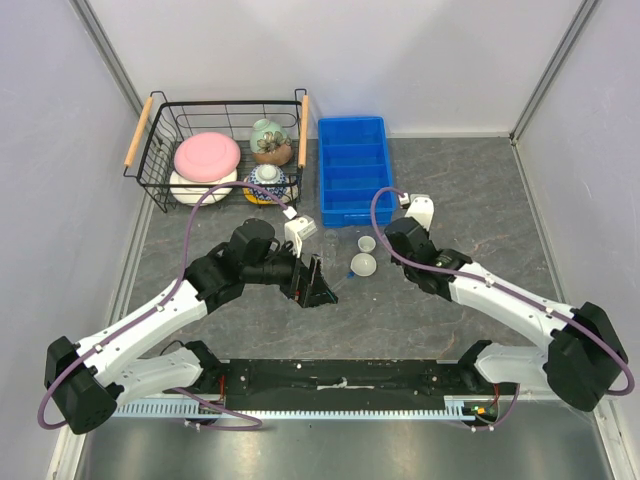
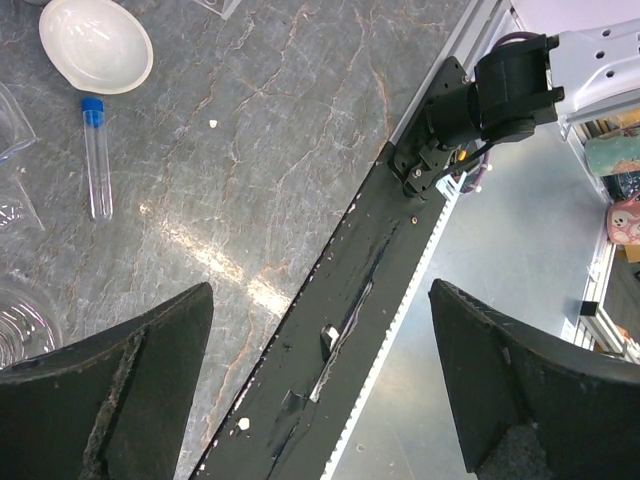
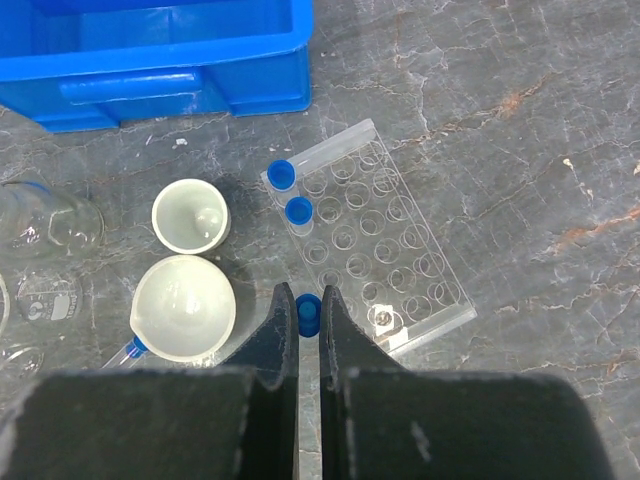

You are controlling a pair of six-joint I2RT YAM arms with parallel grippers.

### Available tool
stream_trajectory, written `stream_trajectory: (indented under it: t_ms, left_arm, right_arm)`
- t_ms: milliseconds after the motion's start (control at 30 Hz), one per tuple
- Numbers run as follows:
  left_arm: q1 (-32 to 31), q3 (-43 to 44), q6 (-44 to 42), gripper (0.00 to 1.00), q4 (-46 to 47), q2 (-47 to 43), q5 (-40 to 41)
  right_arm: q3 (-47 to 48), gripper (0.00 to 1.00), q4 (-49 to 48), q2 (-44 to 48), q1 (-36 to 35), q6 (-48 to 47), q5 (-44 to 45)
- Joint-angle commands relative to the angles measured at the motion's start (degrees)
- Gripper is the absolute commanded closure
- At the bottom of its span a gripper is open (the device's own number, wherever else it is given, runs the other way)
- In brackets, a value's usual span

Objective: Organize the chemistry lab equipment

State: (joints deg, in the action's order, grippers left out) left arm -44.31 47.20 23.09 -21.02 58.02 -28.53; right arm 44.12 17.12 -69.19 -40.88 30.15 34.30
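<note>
The table [image 2: 260,150] is showing smooth, faintly shining grey marbling. The bin [image 3: 150,60] is looking like glossy blue plastic, the rack [image 3: 390,250] clear plastic, the dishes [image 3: 185,305] glazed white, the left fingers [image 2: 100,400] matt, scuffed black.

Top view high overhead, wrist views close, angled down, sharing larger white dish [image 3: 184,307]

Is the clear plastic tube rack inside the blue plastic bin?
No, the rack sits on the grey tabletop, outside the bin.
</note>
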Motion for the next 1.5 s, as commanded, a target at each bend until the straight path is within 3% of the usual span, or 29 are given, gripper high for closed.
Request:
stream_trajectory:
  t_ms: [0, 1467]
  left_arm:
    - [0.28, 0.61, -2.79, 0.05, 0.27, -0.27, 1.2]
    - [0.28, 1.32, -3.23, 0.05, -0.08, 2.27, 1.46]
  right_arm:
    - [0.09, 1.0, -4.03, -1.38, 1.07, -1.15, -1.26]
    - [-1.14, 1.0, -8.95, -10.09, 5.02, -2.99, -2.22]
